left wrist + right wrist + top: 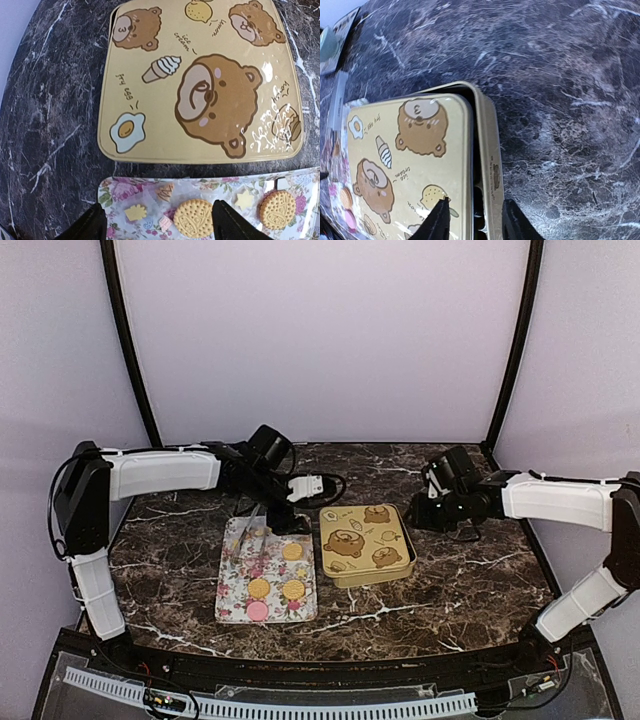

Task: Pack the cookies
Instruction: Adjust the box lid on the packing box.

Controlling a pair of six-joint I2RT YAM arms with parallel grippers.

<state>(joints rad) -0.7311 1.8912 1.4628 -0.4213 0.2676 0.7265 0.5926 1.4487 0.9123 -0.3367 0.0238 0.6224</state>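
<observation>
Four cookies (292, 551) lie loose on a floral tray (232, 580) left of centre on a dark marble table (450, 580). Three are golden and patterned. The fourth, a pink cookie (257, 611), sits at the tray's near edge, just in front of the near-left golden one. One golden biscuit lies alone towards the tray's far right corner, and the other two sit side by side towards the near edge.

Just to the right of the tray stands a square gold tin (366, 543). Its lid (200, 80) is printed with cartoon bears, a fried egg, an ice cream and a lemon. The right wrist camera shows the lid (410, 165) sitting askew, with a dark gap open along one side between it and the tin's wall (492, 165). No cookie shows through the gap.

The left gripper (262, 523) hangs over the far end of the tray with its jaws spread wide and nothing in them. Its wrist camera shows a golden cookie (193, 218) lying on the tray between the two black fingertips (227, 225); whether either touches it cannot be told. A second golden cookie (276, 209) lies off to one side.

The right gripper (432, 508) sits near the tin's far right corner with its jaws parted and empty. In its wrist view the fingers (439, 220) frame the tin's rim and the gap.
</observation>
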